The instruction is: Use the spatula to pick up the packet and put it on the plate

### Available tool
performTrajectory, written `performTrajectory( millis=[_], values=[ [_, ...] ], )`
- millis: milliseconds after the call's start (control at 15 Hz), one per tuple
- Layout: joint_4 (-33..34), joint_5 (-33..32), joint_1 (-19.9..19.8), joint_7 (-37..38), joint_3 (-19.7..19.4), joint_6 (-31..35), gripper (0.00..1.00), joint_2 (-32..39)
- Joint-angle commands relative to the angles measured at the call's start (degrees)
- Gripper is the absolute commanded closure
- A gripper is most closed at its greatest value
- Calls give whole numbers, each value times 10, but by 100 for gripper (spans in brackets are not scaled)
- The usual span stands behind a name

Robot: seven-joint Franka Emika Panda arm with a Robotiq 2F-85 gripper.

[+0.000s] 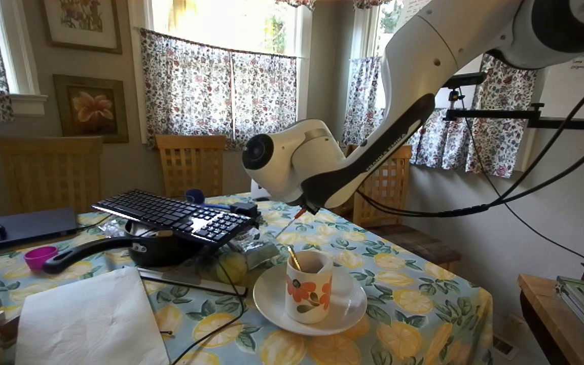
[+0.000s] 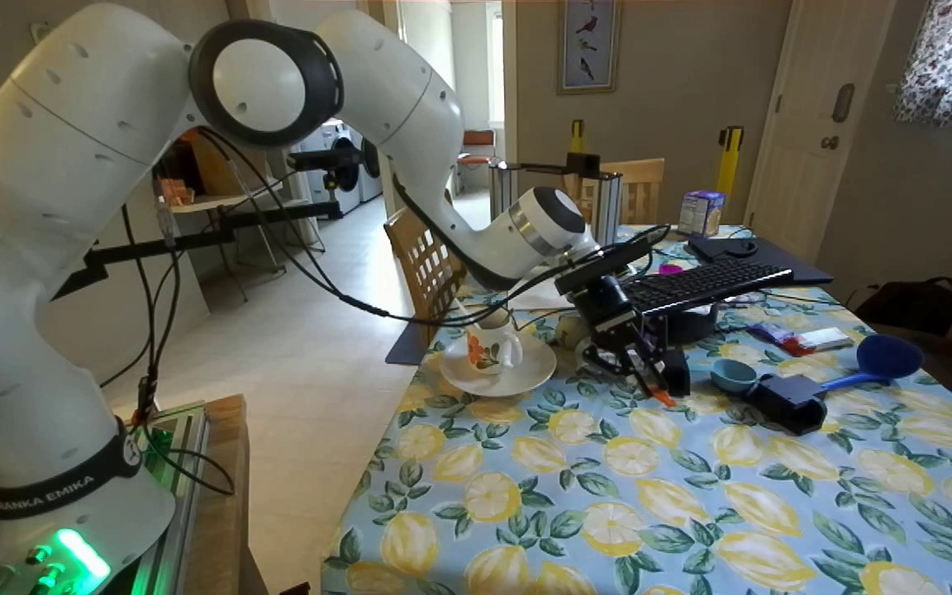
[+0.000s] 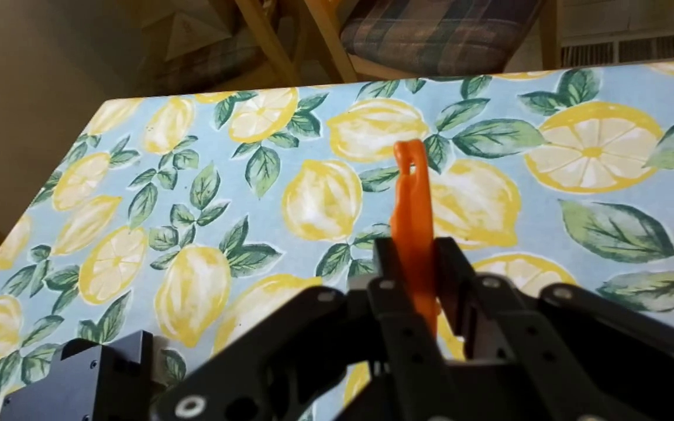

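The white plate [image 1: 350,301] stands on the lemon tablecloth, with the orange-flowered cup [image 1: 308,299] on it. A slim golden-brown handle [image 1: 294,258] leans out of the cup. My gripper [image 3: 410,251] is shut on an orange-handled utensil [image 3: 414,216], its holed end pointing away from the wrist. A thin silvery shaft [image 1: 284,228] runs off the orange part in an exterior view. Which utensil is the spatula, I cannot tell. The gripper [image 2: 654,376] is low over the table, beyond the plate. A flat silvery-white thing [image 2: 825,339] may be the packet; that is unclear.
A keyboard [image 1: 175,213] rests tilted over a black pan [image 1: 157,252]. Close to the gripper are a black device [image 2: 790,403], a teal bowl [image 2: 732,376] and a blue ladle [image 2: 889,358]. A yellow-green ball [image 1: 231,267] sits beside the plate. White paper [image 1: 89,314] lies in front.
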Motion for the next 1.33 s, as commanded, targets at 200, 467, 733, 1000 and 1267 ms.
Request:
performTrajectory(
  millis=[200,467,733,1000,1267],
  values=[
    [-55,-1,-25,-26,6,55,95,-40],
    [-90,-7,-35,-23,1,81,95,-59],
    [-140,-17,-43,-11,-5,106,95,-93],
    [-184,-24,-49,-6,-10,123,95,-125],
    [-217,-27,-54,0,-17,127,95,-147]
  ],
)
